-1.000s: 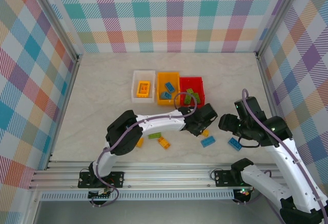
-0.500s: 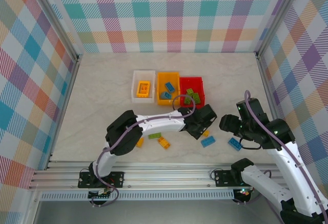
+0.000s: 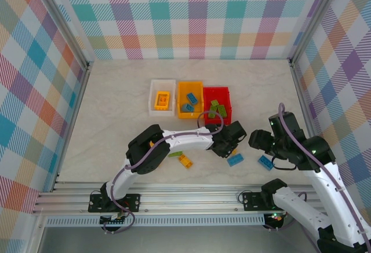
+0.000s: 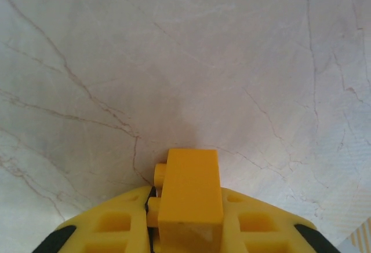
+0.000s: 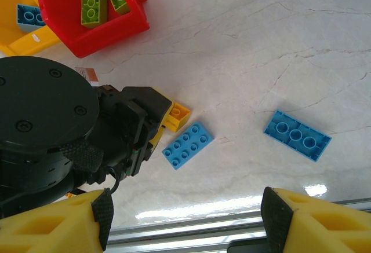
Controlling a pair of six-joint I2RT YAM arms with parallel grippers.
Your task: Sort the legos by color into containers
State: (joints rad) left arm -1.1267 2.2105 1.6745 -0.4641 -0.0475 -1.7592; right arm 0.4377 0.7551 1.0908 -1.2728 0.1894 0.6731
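3 containers (image 3: pixel 197 86) on marble table (image 3: pixel 116 108), plaid walls (image 3: pixel 197 15)

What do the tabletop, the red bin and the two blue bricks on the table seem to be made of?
Tabletop: probably marble-look laminate or stone; grey veins, a glossy glare patch.
Red bin: moulded plastic; smooth, thin, uniformly coloured walls.
Blue bricks: hard plastic; crisp moulded studs, slight sheen.

Lab test booth — aluminium frame (image 3: pixel 174 192), plaid walls (image 3: pixel 197 15) (marble-look tabletop (image 3: pixel 116 105)).
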